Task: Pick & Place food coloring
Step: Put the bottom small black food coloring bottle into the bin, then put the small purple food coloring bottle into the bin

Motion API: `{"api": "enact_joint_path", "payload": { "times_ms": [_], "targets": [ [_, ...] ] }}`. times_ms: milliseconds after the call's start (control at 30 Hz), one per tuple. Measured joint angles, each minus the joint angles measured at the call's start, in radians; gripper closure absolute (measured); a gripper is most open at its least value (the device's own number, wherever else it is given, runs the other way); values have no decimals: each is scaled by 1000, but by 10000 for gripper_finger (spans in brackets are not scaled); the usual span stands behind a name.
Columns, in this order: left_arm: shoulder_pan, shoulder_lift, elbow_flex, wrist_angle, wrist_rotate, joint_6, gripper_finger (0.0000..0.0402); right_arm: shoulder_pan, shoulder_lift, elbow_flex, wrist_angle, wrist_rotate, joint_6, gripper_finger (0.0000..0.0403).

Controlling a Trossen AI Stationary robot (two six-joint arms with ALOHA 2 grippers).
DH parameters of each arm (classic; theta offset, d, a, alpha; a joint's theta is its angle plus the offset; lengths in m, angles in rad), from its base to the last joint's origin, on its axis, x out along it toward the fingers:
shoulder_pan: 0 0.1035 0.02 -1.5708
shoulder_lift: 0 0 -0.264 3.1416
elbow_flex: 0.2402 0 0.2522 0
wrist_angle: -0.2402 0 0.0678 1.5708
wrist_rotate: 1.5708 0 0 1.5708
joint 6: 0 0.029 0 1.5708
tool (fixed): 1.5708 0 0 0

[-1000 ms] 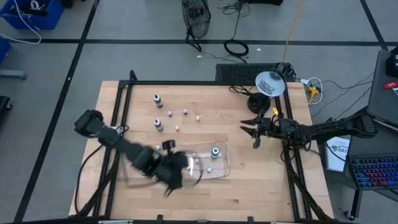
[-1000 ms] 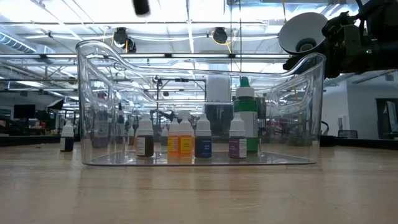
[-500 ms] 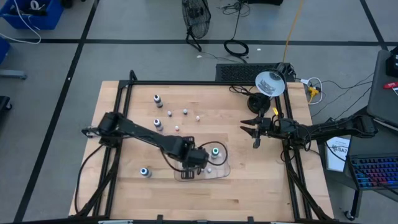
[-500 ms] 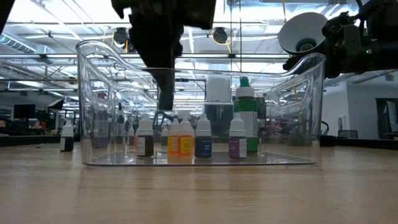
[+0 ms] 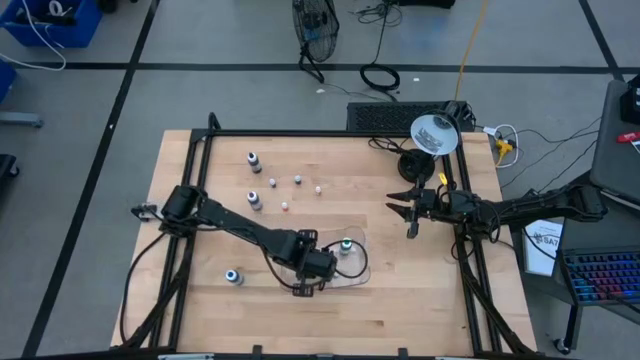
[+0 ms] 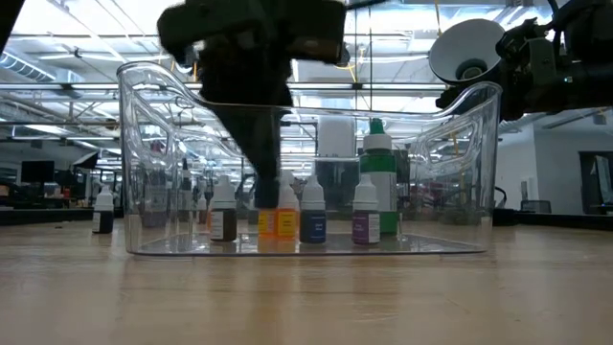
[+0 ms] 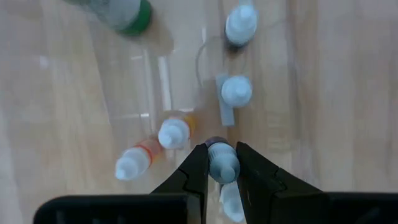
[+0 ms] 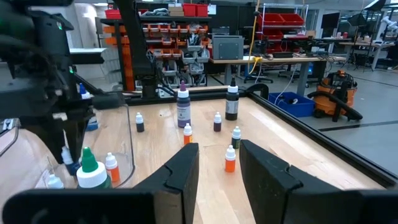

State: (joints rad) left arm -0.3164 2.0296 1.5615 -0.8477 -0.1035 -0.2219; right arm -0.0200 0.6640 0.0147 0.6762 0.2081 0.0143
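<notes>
The left end effector (image 7: 222, 163) reaches down into the clear tray (image 5: 357, 262) near the front middle of the wooden bench (image 5: 400, 300), its two fingers clamped on the cap of one small food coloring bottle (image 7: 222, 167). In the left wrist view five more small white-capped bottles show around it: one (image 7: 231, 200) just beside the held one, one with an orange body (image 7: 175, 133), one standing upright with a red band (image 7: 132, 163), and two more (image 7: 237, 91) (image 7: 240, 26) farther off, plus one tall green-capped bottle (image 7: 124, 12). The low view shows that tall green bottle (image 6: 379, 182) standing upright inside the tray behind the row of small ones. Outside the tray, the high view counts three dark bottles on the bench: two (image 5: 253, 160) (image 5: 255, 200) toward the back left, one teal-topped (image 5: 232, 276) at the front left. About four tiny whitish bottles (image 5: 298, 181) are scattered between them. The right end effector (image 5: 411, 215) hangs well apart over the bench's right side, fingers parted and holding nothing.
</notes>
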Motion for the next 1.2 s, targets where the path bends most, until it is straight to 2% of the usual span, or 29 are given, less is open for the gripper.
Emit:
{"api": "enact_joint_path", "payload": {
  "times_ms": [267,533,867,1033,1200],
  "targets": [
    [1,-2,-98,125,34,-16,343,0,0,0,0,0,0,296],
    [1,-3,-107,150,49,-16,339,0,0,0,0,0,0,298],
    [1,-3,-100,143,54,-51,213,0,0,0,0,0,0,298],
    [1,-26,-66,130,62,-69,181,0,0,0,0,0,0,296],
    [-2,-146,-63,126,5,-74,169,0,0,0,0,0,0,297]
  ]
}}
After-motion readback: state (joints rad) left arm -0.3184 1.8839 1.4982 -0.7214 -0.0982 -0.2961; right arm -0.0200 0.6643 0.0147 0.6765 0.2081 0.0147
